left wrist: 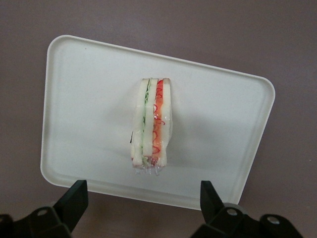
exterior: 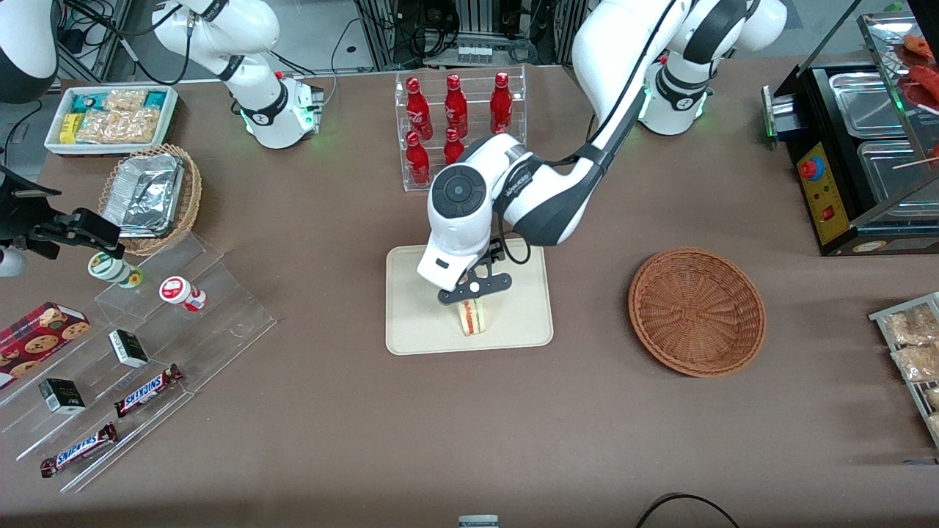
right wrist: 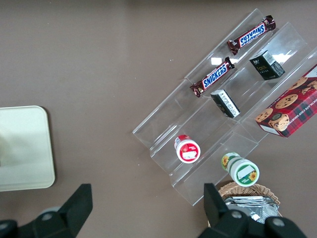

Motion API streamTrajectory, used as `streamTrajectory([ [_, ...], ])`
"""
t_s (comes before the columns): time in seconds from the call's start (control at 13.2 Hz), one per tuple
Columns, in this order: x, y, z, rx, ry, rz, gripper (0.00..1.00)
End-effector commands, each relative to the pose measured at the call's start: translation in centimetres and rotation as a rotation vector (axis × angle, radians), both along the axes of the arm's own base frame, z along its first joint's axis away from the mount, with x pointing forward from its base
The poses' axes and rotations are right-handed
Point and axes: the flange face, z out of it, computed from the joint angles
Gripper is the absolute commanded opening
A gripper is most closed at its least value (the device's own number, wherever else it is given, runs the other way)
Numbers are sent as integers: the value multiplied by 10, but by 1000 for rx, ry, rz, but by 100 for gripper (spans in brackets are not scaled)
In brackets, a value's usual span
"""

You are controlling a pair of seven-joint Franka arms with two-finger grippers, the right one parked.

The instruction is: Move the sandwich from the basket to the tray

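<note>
Sandwich (left wrist: pixel 151 124) sits on the tray (left wrist: pixel 74 99), basket (exterior: pixel 697 312) empty; gripper (exterior: pixel 474 293) hovers just above it, jaws apart — only the retreat remains

claw (exterior: pixel 474 292) over sandwich (exterior: pixel 473 317), bare tray (exterior: pixel 418 308) around

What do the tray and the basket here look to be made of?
The tray looks like smooth matte cream plastic with a moulded rim. The basket shows reddish-brown woven strands, likely wicker. The open pincer hovers above the sandwich on the tray.
</note>
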Motion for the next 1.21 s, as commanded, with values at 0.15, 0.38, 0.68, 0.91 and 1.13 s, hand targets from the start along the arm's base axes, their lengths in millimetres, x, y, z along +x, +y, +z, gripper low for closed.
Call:
streamTrajectory([
  [0.15, -1, 41, 25, 134, 27, -63, 100],
  [0.38, 18, 101, 45, 138, 55, -56, 100],
  [0.68, 27, 170, 62, 133, 81, -76, 100],
  [0.91, 26, 231, 86, 80, 105, -131, 100],
  [1.13, 25, 300, 102, 51, 110, -150, 100],
])
